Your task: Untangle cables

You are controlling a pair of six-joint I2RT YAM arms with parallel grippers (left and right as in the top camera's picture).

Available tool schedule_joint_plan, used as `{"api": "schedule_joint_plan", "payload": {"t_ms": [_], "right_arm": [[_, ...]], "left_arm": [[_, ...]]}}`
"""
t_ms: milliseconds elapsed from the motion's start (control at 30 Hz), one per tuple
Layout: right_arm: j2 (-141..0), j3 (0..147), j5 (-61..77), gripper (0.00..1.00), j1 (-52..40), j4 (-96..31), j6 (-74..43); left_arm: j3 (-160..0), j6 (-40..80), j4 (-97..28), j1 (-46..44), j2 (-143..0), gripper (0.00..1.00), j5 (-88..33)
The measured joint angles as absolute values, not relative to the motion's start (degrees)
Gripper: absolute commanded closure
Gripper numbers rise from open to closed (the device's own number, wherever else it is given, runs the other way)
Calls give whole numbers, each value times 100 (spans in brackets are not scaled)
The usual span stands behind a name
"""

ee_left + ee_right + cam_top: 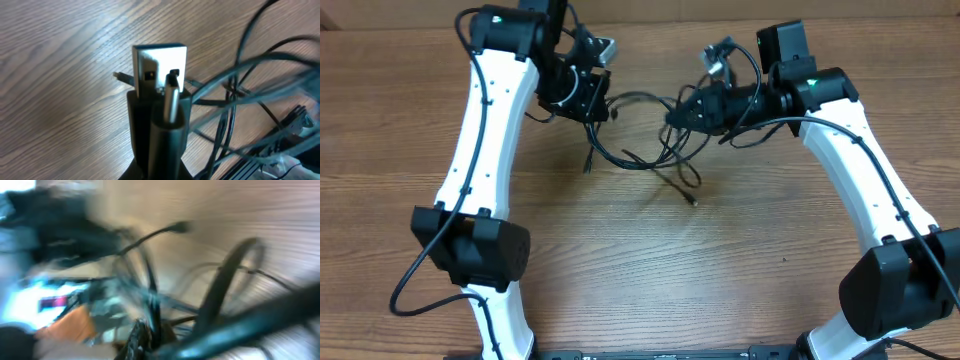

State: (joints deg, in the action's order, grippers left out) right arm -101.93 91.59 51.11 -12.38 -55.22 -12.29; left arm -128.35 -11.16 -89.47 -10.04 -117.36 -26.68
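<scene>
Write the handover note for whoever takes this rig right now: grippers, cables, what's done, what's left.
Left gripper: shut, strands apparently pinched, two plug ends poking out beside the fingers.
Right gripper: shut, seemingly on the knot by the overhead view; its wrist view is blurred.
The cables: one tangle strung between both grippers over the table, loose ends dangling.
Done: both sides gripped.
Left: all the separating; strands cross and loop throughout.

Wood-grain table [650, 260] — black cables [672, 160] loop above it, held up by both grippers.
</scene>
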Motion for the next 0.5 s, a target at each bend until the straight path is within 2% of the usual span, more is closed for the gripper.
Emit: {"api": "schedule_joint_plan", "payload": {"t_ms": [200,333,500], "right_arm": [[-10149,9181,2672,96,-1149,-6604,-1973],[-10040,9264,1603,95,-1162,-7067,-2204],[-10005,9266,611,88,-1153,-7411,-2285]], "left_arm": [[-12818,-1063,-9094,-746,-11212,96,-2805],[-12818,-993,-9142,-714,-11043,96,-2794],[-12796,-757,-9133,-701,-11026,96,-2443]]}}
